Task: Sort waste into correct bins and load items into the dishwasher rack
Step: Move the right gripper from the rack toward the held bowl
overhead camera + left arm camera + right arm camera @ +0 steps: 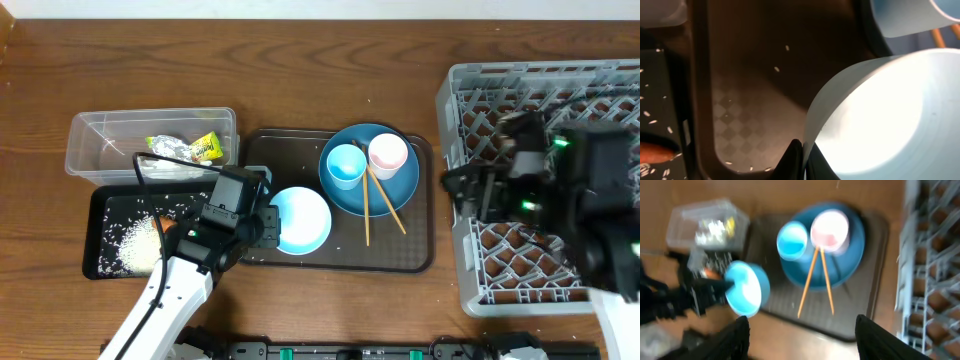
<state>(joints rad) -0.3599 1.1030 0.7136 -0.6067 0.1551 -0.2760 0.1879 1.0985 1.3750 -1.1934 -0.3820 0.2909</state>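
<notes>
Bowl [302, 221] is held above the tray's [400, 250] left part, with bare floor alongside. Left gripper [265, 224] pinches its rim. Right gripper [802, 340] is spread wide and empty.

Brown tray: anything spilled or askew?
Yes. Loose rice grains are scattered over the brown tray floor, outside the black tray where most of the rice sits. The chopsticks lie splayed across the dark-blue plate, ends overhanging. The light-blue bowl is pinched at its rim by the left gripper.

Left gripper [802, 157]: black fingers clamped tight on the rim of the light-blue round bowl [880, 115].
Right gripper [805, 337]: black fingers spread wide apart.
</notes>
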